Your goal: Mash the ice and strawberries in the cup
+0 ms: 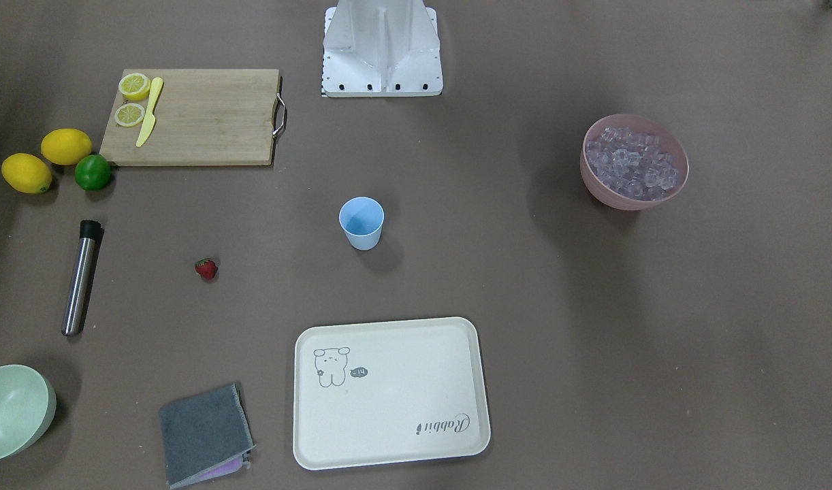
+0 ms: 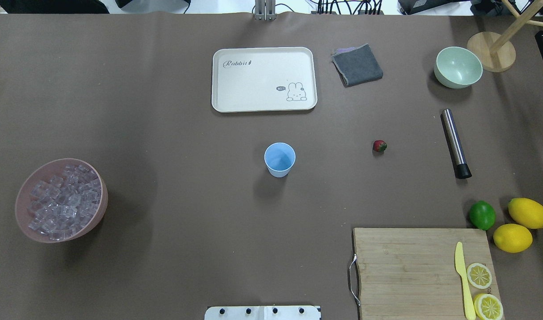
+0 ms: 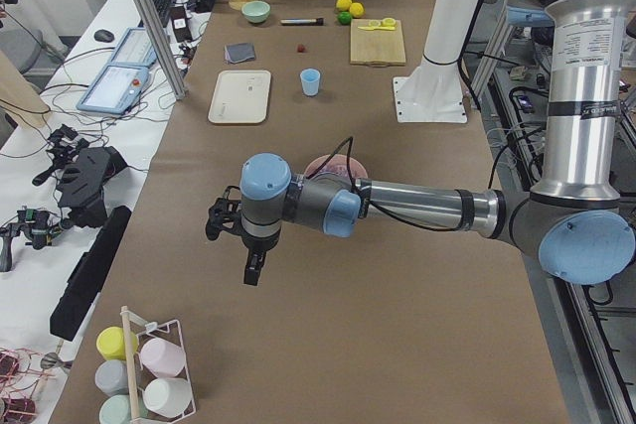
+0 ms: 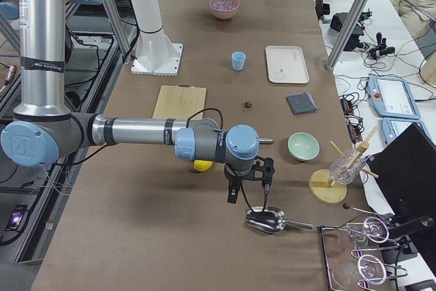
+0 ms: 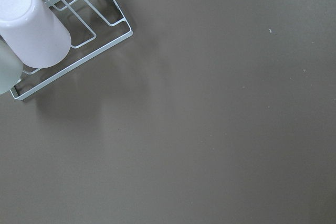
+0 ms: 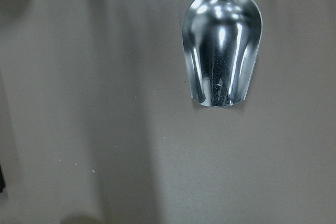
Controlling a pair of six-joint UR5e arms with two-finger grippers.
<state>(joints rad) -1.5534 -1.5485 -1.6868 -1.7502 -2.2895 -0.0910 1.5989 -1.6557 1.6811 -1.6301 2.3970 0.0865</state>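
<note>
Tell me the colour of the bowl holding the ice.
Pink bowl; the exterior front-facing view shows it best.

Cream tray [image 2: 253, 84], grey cloth [image 2: 358, 65], steel muddler [image 2: 453, 140], wooden cutting board [image 2: 409, 266] beside lime [image 2: 482, 214].

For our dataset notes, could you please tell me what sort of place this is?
Probably a robotics lab staged as a drink-making bench: the left arm reaches over a paper-covered table, a control tablet sits alongside, and a cup, ice and cutting board are laid out.
</note>
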